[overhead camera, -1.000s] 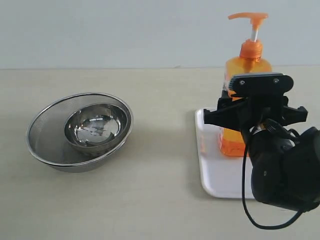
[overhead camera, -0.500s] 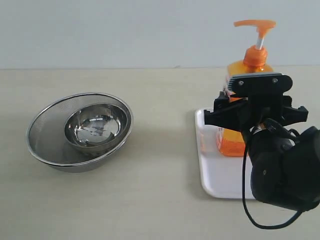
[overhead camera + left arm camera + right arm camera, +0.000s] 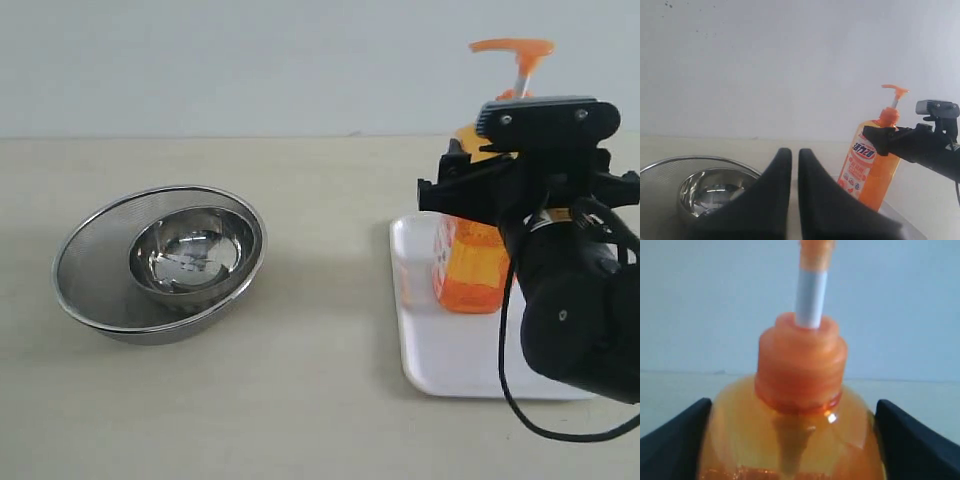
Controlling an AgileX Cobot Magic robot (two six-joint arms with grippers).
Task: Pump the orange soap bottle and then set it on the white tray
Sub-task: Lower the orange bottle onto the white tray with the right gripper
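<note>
An orange soap bottle (image 3: 468,275) stands upright on the white tray (image 3: 440,360), on the right of a pale table (image 3: 300,400). The right gripper (image 3: 525,185) has risen since a second ago, from the bottle's middle to its shoulder. Its jaws are spread wide on either side of the bottle, and the bottle rests on the tray by itself. The pump head now sits slightly further right than before. The left gripper (image 3: 795,170) holds nothing, its fingers pressed almost together. On the left, unchanged, a steel bowl (image 3: 195,250) sits inside a mesh strainer (image 3: 90,270).
</note>
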